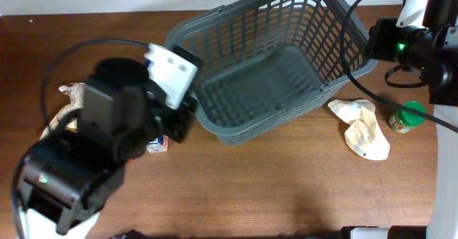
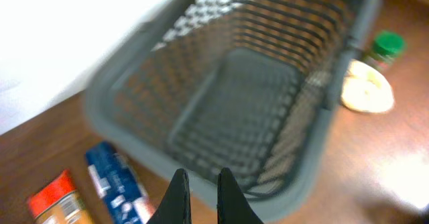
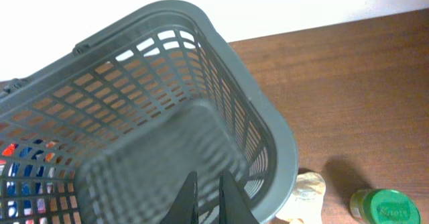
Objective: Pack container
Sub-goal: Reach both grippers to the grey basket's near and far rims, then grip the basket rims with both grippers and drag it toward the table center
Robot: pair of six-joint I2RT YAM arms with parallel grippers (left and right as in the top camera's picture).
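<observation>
The container [image 1: 266, 67] is a large dark grey lattice basket at the middle back of the table, and it is empty. It also shows in the left wrist view [image 2: 255, 96] and the right wrist view [image 3: 154, 117]. My left gripper [image 2: 201, 197] is shut and empty, just short of the basket's near left rim, and it shows in the overhead view [image 1: 180, 124]. My right gripper [image 3: 209, 198] is shut and empty above the basket's right end, and it shows in the overhead view [image 1: 377, 42].
A blue packet [image 2: 117, 184] and a red-and-orange packet [image 2: 60, 202] lie left of the basket, partly under my left arm. A cream bag [image 1: 365, 128] and a green-lidded jar [image 1: 409, 117] lie right of the basket.
</observation>
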